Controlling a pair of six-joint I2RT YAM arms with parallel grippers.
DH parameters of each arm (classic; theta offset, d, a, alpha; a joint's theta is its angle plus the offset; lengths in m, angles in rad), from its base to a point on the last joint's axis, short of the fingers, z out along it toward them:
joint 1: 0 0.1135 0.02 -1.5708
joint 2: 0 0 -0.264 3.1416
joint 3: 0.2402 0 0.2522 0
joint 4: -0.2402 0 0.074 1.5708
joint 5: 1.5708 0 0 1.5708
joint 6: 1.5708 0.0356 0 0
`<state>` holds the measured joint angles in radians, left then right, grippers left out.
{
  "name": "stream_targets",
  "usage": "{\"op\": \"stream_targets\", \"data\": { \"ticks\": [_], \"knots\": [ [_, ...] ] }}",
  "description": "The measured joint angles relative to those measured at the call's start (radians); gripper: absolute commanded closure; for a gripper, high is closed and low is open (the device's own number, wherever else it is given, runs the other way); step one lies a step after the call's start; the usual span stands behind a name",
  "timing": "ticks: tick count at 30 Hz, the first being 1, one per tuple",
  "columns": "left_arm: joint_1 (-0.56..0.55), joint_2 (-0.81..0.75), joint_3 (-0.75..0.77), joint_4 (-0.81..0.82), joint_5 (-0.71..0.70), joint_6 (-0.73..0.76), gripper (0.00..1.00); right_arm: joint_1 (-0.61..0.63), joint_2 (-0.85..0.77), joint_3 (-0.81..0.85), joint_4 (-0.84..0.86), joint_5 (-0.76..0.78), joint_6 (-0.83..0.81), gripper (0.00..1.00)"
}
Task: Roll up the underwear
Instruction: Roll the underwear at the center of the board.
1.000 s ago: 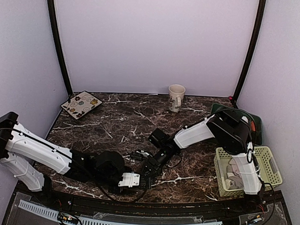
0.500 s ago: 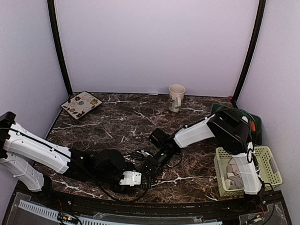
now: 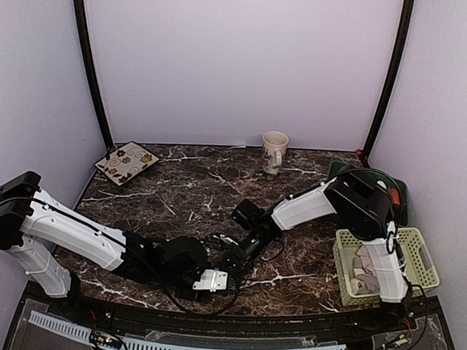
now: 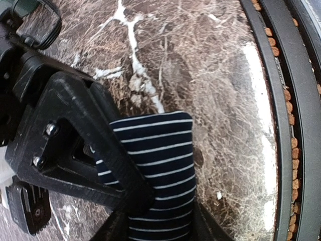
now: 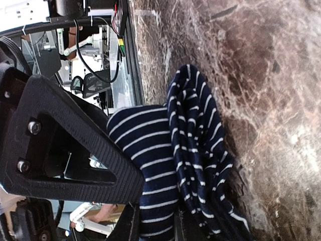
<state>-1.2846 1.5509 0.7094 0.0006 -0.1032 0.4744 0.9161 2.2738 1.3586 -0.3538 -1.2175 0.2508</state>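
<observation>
The navy underwear with thin white stripes (image 3: 228,269) lies bunched on the marble table near the front edge, between my two grippers. In the left wrist view my left gripper (image 4: 161,221) is closing on a folded band of it (image 4: 160,160), with one finger (image 4: 95,155) pressed on the cloth. In the right wrist view my right gripper (image 5: 156,221) is shut on the same garment (image 5: 168,165), whose loose folds hang against the table. In the top view the left gripper (image 3: 216,280) and the right gripper (image 3: 234,260) nearly touch. Pale pinkish cloth (image 3: 363,267) lies in the basket.
A light green basket (image 3: 418,254) stands at the right front. A beige mug (image 3: 274,151) stands at the back centre and a patterned square plate (image 3: 126,162) at the back left. A dark green object (image 3: 397,190) is at the back right. A black rail (image 4: 281,100) runs along the table's near edge.
My left arm has slid a little to the right, bringing its gripper closer to the right gripper. The right arm has hardly moved.
</observation>
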Motion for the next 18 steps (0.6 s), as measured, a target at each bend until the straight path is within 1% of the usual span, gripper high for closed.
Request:
{"op": "stream_targets", "data": {
  "ticks": [4, 5, 7, 9, 18],
  "knots": [
    [0.001, 0.007, 0.016, -0.025, -0.009, -0.015, 0.58, 0.001, -0.004, -0.004, 0.004, 0.008, -0.004, 0.99],
    [0.0, 0.008, 0.019, -0.028, -0.01, -0.019, 0.55, 0.001, -0.005, -0.005, 0.005, 0.009, -0.005, 0.99],
    [-0.002, 0.011, 0.023, -0.036, -0.016, -0.029, 0.46, 0.001, -0.007, -0.008, 0.006, 0.012, -0.006, 1.0],
    [-0.003, 0.012, 0.023, -0.043, -0.031, -0.045, 0.41, 0.002, -0.008, -0.009, 0.009, 0.014, -0.006, 1.0],
    [-0.01, -0.013, 0.023, -0.071, -0.024, -0.04, 0.39, 0.002, -0.014, -0.019, 0.022, 0.02, -0.011, 1.0]
  ]
}}
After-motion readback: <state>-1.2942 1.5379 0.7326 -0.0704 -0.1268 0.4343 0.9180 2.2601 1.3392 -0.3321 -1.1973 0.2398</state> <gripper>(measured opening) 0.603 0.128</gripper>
